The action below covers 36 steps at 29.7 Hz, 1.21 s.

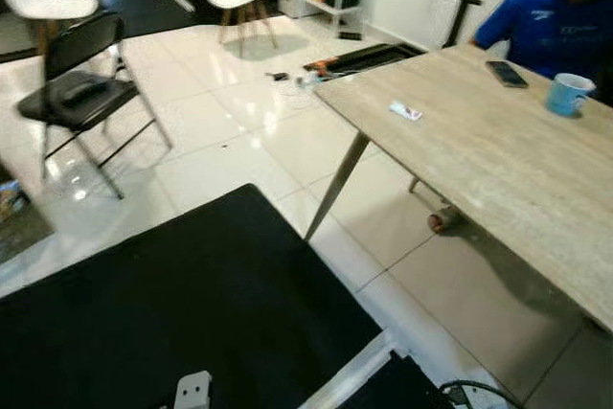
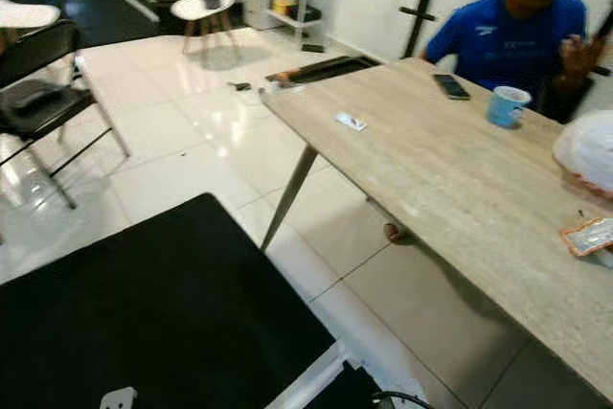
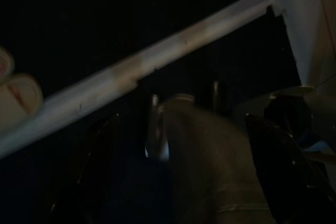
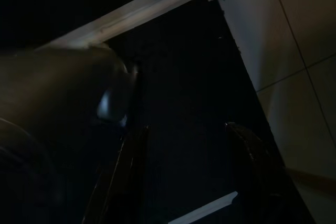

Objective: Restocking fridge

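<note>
No fridge is near yet, so the robot should walk slowly past the long pale wooden table's (image 1: 498,170) corner, and I cannot tell if either gripper's fingers are open.

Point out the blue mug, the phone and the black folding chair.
mug (image 2: 506,105), right eye view, its side wall
phone (image 2: 450,86), right eye view, middle of its screen
chair (image 1: 79,98), left eye view, its seat

From our head, both eyes look down across the wooden table (image 1: 498,160); our dim wrist cameras face the floor (image 4: 310,30).
</note>
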### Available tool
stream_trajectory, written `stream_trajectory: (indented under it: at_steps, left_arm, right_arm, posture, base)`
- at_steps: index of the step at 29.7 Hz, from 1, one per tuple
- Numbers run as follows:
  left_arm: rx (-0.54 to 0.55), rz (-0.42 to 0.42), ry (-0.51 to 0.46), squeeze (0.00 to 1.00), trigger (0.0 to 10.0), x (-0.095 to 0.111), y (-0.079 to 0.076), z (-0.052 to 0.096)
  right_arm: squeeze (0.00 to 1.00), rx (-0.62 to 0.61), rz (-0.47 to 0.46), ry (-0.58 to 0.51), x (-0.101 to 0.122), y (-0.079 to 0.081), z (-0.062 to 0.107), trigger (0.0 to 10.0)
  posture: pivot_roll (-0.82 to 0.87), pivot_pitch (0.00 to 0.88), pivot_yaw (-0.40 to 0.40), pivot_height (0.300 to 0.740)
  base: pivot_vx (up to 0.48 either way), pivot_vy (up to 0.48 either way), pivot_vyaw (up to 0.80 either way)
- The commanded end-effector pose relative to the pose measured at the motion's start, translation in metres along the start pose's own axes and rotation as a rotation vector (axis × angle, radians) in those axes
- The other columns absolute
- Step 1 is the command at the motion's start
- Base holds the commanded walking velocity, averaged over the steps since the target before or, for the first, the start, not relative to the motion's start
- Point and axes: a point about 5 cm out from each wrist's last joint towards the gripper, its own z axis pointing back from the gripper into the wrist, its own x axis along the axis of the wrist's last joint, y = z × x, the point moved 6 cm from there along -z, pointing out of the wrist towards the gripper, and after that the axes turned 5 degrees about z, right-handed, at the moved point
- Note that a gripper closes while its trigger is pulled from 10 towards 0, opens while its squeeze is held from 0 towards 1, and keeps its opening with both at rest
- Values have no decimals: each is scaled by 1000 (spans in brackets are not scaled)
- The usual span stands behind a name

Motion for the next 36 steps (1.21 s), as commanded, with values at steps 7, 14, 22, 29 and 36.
stream_trajectory:
  at_steps: [7,14,22,29,36]
  left_arm:
    - [8,-7,21,0,10000,-6,2,1]
    - [7,-9,23,0,10000,-7,2,1]
    - [9,-14,20,0,10000,-5,2,1]
    - [9,-16,16,0,10000,-3,2,0]
    - [31,10,11,0,10000,-3,5,1]
  right_arm:
    - [0,-9,-6,-53,18,-5,0,10000]
    - [0,4,-17,-60,17,-2,0,10000]
    - [0,5,-25,-63,18,-1,-1,10000]
    - [0,7,-30,-67,19,0,-1,10000]
    - [0,14,-15,-22,10,3,-1,10000]
  posture:
    - [-35,0,17,740]
    - [-37,0,19,740]
    - [-36,0,20,740]
    - [-35,0,20,740]
    - [-36,0,22,740]
  base:
    - [447,0,0]
    - [446,0,0]
    - [444,0,0]
    - [442,0,0]
    - [238,0,-333]
